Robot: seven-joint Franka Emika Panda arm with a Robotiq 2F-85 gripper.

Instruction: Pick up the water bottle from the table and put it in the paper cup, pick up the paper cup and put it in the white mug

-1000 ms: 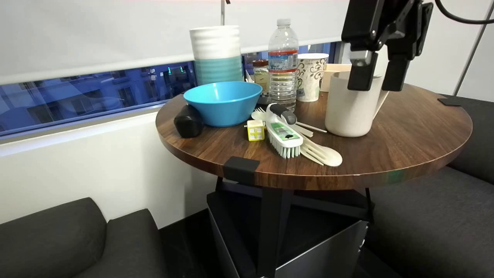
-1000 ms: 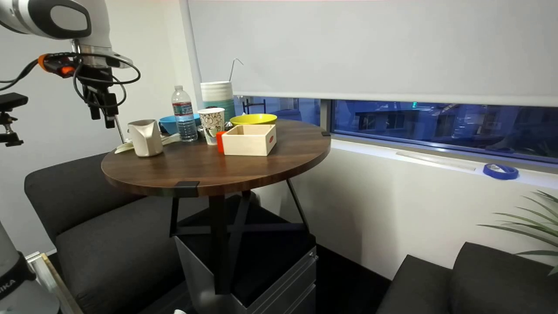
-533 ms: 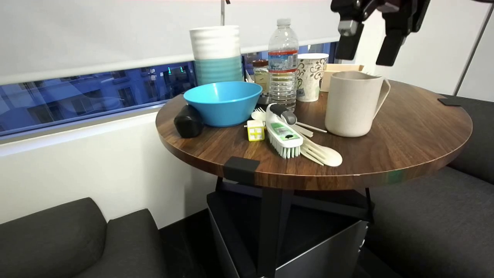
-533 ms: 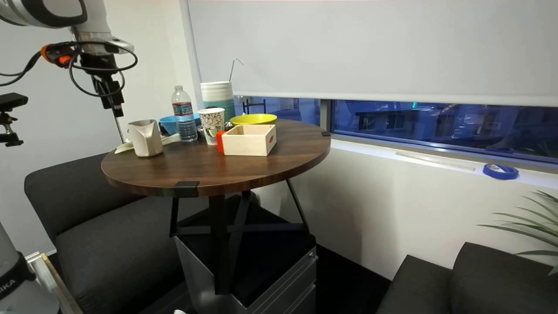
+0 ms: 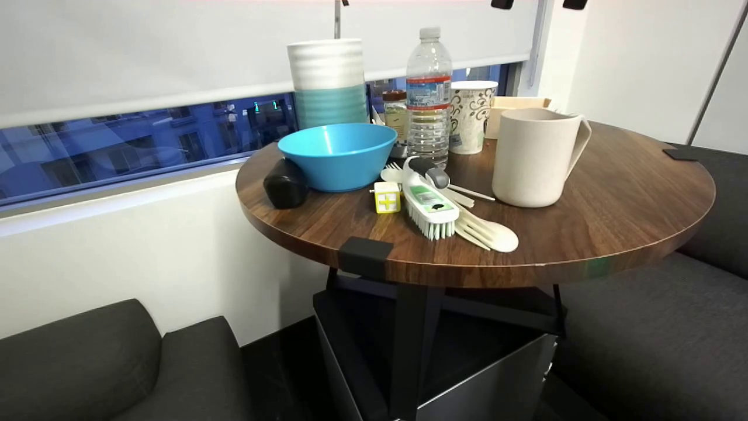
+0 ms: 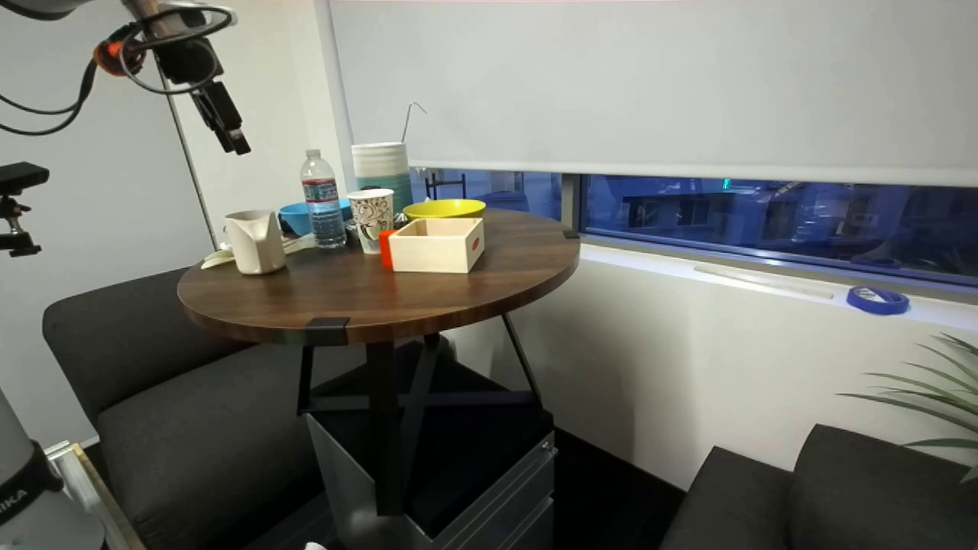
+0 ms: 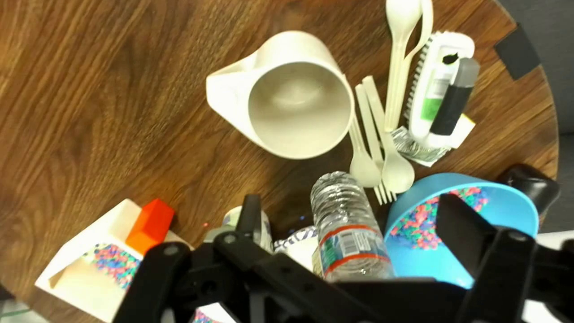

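The clear water bottle (image 5: 429, 96) with white cap and red-edged label stands upright on the brown round table (image 5: 631, 193). The patterned paper cup (image 5: 473, 117) stands upright just behind it; in an exterior view the cup (image 6: 373, 221) is between bottle and wooden box. The cream-white mug (image 5: 532, 158) stands apart, handle outward; its inside looks empty in the wrist view (image 7: 300, 110). My gripper (image 7: 352, 220) is open and empty, high above the table, the bottle (image 7: 347, 224) showing between its fingers. One finger partly hides the cup (image 7: 265, 228). Only the fingertips (image 5: 502, 3) show in an exterior view.
A blue bowl (image 5: 339, 164) sits beside the bottle. A brush (image 5: 429, 202) and pale cutlery (image 5: 497, 237) lie near the bottle and mug. A wooden box (image 6: 435, 256), an orange block (image 6: 386, 248) and a yellow bowl (image 6: 445, 208) are near the cup. A white-teal stack (image 5: 327, 64) stands behind.
My gripper has risen well above the mug, almost out of view in an exterior view, and its wrist has tilted. It stays open. The objects on the table have not moved.
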